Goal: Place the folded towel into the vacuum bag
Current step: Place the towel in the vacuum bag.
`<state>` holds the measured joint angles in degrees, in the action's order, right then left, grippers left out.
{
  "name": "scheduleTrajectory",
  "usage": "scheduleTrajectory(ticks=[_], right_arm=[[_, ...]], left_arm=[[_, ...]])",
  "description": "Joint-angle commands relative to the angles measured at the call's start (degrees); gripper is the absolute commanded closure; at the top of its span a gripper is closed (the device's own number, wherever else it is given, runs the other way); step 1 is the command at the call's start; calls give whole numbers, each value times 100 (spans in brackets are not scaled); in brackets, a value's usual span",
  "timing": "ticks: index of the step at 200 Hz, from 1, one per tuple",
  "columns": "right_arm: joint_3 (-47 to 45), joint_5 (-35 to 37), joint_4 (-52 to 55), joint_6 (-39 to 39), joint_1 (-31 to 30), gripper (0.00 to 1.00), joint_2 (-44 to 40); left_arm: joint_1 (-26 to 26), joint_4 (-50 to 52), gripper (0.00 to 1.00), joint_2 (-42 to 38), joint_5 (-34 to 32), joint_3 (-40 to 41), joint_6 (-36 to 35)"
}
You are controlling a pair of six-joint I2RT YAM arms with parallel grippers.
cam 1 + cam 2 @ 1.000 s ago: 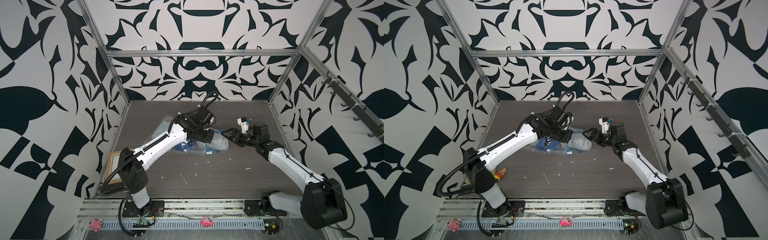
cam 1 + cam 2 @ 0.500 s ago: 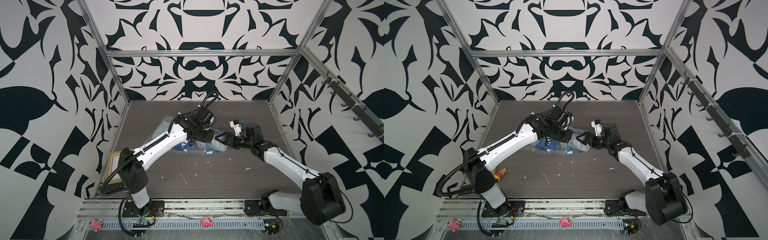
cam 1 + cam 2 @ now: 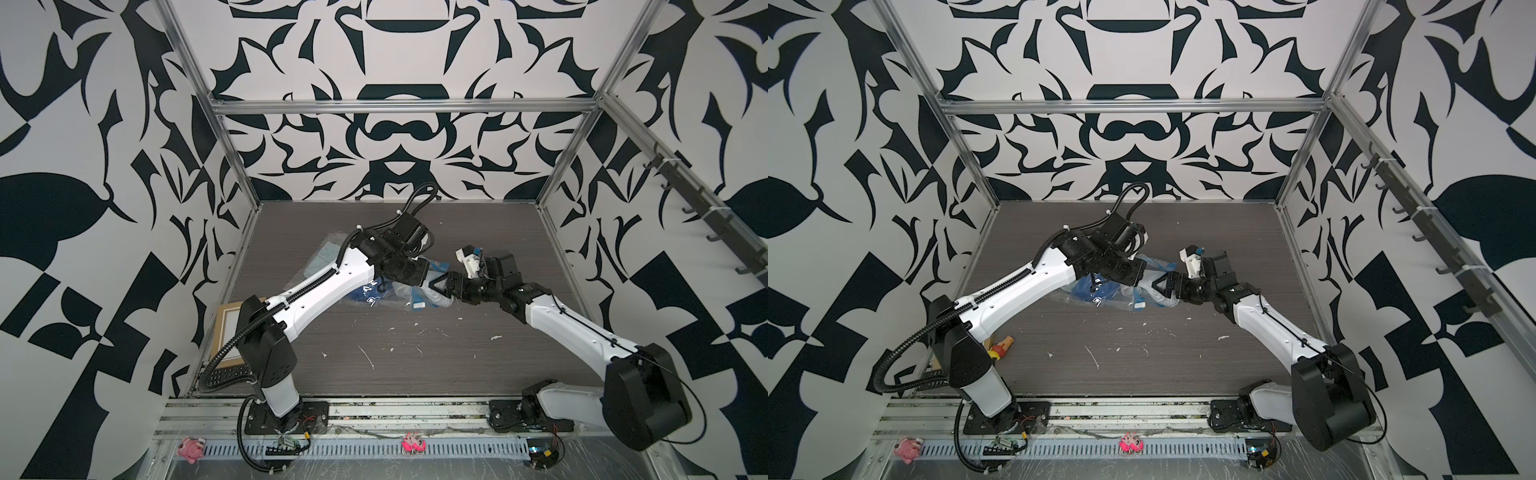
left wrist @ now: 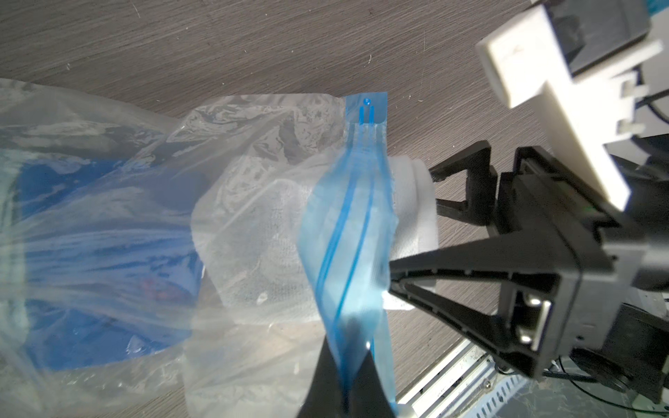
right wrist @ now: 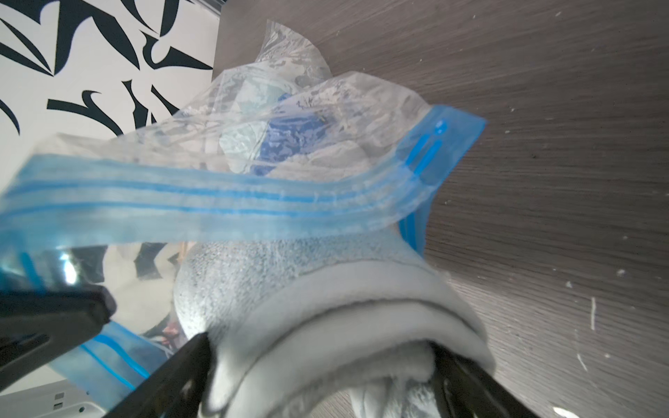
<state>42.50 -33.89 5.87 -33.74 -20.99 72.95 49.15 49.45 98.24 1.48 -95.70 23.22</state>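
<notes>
Near the middle of the worktop [image 3: 415,365] lies the vacuum bag [image 4: 108,202], a clear, crinkled sack whose mouth faces the right arm. Its blue zip strip [image 4: 347,217] runs along that open end. The left end effector [image 4: 347,365] is clenched on the strip's upper lip, so the lip arches above the lower one and the mouth gapes, as the right wrist view shows [image 5: 217,202].

The folded towel [image 4: 253,231] sits partway in the bag. Most of its pale bulk is past the zip strip and shows through the plastic, while its rolled outer end sticks out of the mouth. The right end effector [image 4: 412,224] is released, its jaws spread wide on either side of that protruding end. In the right wrist view the towel [image 5: 362,307] fills the gap between the two black fingers [image 5: 188,365].

Deeper in the bag, beyond the towel, a blue patch [image 4: 90,282] shows through the film; what it is cannot be told. Both top views show the bag [image 3: 365,296] flat on the worktop under the left arm, with the towel's white end [image 3: 1158,297] at the side nearer the right arm. White flecks [image 3: 365,357] are scattered over the dark wood-grain surface in front.
</notes>
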Motion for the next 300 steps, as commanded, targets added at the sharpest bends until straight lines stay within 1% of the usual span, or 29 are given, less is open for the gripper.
scheduleTrajectory(ticks=[1, 25, 56, 76, 114, 143, 178, 207, 233, 300], right_arm=[[67, -11, 57, 233, -80, 4, 10], [48, 346, 299, 376, -89, 4, -162], [177, 1138, 812, 666, -87, 4, -670], [316, 1336, 1098, 828, -89, 3, -748], [384, 1288, 1106, 938, -89, 3, -582], [283, 1069, 670, 889, -76, 1, -487], [147, 696, 44, 746, -40, 1, -281], [60, 499, -230, 710, 47, 1, -74], [-9, 512, -262, 746, 134, 1, -43], [-154, 648, 20, 961, 388, 1, -323]], left_arm=[[39, -148, 100, -92, 48, -269, 70], [42, -150, 100, -75, 46, -299, 68], [42, -148, 100, -111, 24, -278, 75], [42, -166, 100, -120, 8, -257, 69], [42, -160, 100, -105, 18, -264, 79], [42, -164, 100, -120, 19, -277, 69], [42, -169, 100, -120, 19, -311, 73], [51, -164, 100, -118, 28, -334, 86], [60, -164, 100, -121, 37, -327, 113], [86, -164, 100, -52, 37, -397, 139]])
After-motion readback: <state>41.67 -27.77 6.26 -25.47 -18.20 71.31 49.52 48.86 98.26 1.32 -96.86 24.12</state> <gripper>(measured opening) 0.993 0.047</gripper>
